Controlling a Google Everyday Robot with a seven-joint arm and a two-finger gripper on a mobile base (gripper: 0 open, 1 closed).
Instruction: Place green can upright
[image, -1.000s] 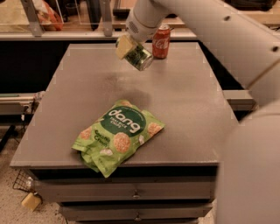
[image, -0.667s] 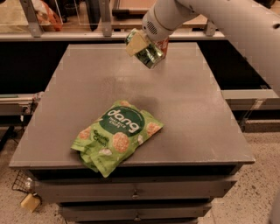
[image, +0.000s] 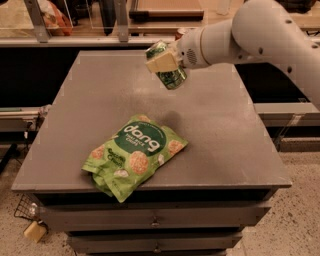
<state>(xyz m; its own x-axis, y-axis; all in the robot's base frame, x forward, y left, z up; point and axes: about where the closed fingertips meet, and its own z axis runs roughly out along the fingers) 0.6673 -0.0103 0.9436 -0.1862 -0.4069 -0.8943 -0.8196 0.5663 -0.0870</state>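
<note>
**Green can held tilted above the table**

The green can (image: 173, 78) is pinched in the gripper (image: 165, 66), whose pale fingers (image: 160, 62) are pressed against its sides. The can is held in the air over the far middle of the grey table (image: 225, 130), clear of the surface. It is tilted, with its upper end leaning to the left and its lower end to the right. The white arm (image: 260, 30) is extended in from the far right. A flat green "dang" snack bag (image: 135, 152) is laid on the table nearer the front edge, left of centre, well apart from the can. Drawers (image: 155, 220) are seen beneath the tabletop.
</note>
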